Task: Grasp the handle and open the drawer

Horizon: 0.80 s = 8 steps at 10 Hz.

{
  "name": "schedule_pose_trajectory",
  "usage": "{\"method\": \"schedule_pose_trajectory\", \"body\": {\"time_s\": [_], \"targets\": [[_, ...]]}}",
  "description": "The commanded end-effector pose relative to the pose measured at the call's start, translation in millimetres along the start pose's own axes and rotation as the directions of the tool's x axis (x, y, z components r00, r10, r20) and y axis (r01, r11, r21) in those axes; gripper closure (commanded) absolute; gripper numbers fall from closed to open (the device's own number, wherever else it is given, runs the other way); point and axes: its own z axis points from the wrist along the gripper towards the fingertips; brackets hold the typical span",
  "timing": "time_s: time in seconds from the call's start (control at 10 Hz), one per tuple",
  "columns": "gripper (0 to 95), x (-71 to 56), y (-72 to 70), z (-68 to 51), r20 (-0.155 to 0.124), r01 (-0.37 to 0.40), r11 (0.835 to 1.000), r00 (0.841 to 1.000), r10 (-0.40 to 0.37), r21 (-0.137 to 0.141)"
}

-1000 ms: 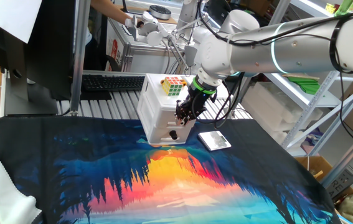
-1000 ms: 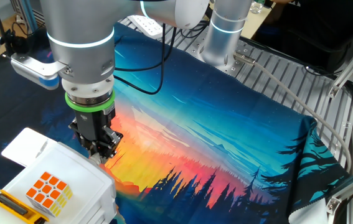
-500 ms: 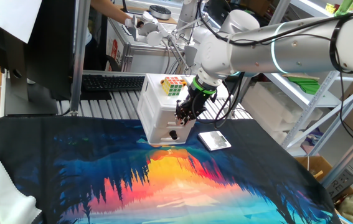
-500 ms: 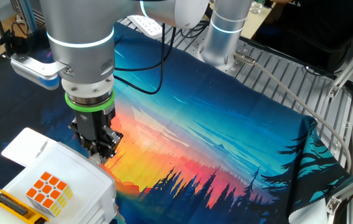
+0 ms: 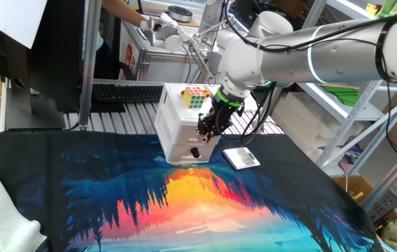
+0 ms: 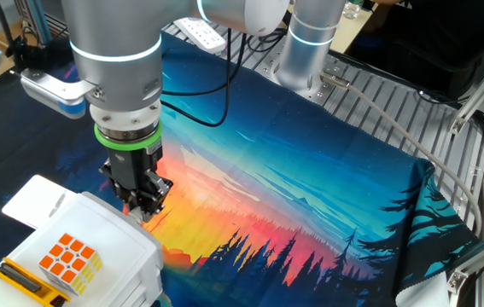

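Note:
A small white two-drawer cabinet [image 5: 173,122] stands on the painted mat, and also shows in the other fixed view [image 6: 105,234]. Its upper drawer [image 5: 186,133] has a white front. The lower front carries a round black knob [image 5: 194,150]. My gripper [image 5: 207,130] points down at the upper drawer's front, its black fingers close together around the white handle, which they partly hide. In the other fixed view the gripper [image 6: 143,203] sits at the cabinet's top front edge. I cannot tell how far the drawer stands out.
A Rubik's cube [image 5: 194,96] and a yellow-black bar [image 6: 20,286] lie on the cabinet's top. A flat white box [image 5: 241,158] lies on the mat beside the cabinet. A black keyboard [image 5: 124,93] sits behind it. Metal shelving [image 5: 352,105] stands to the right.
In the other fixed view the arm and gripper have shifted slightly right. The cabinet and cube have shifted slightly right too.

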Motion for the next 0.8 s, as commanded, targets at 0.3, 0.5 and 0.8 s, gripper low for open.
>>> {"method": "schedule_pose_trajectory", "body": {"time_s": [0.3, 0.5, 0.8], "targets": [[95.0, 1.8, 1.4, -1.4, 0.002, -0.008, 1.0, 1.0, 0.008, -0.004], [95.0, 3.1, 2.3, -0.9, 0.002, -0.013, 1.0, 1.0, 0.013, -0.006], [95.0, 7.6, 5.0, -2.7, 0.005, -0.021, 1.0, 1.0, 0.021, -0.006]]}}
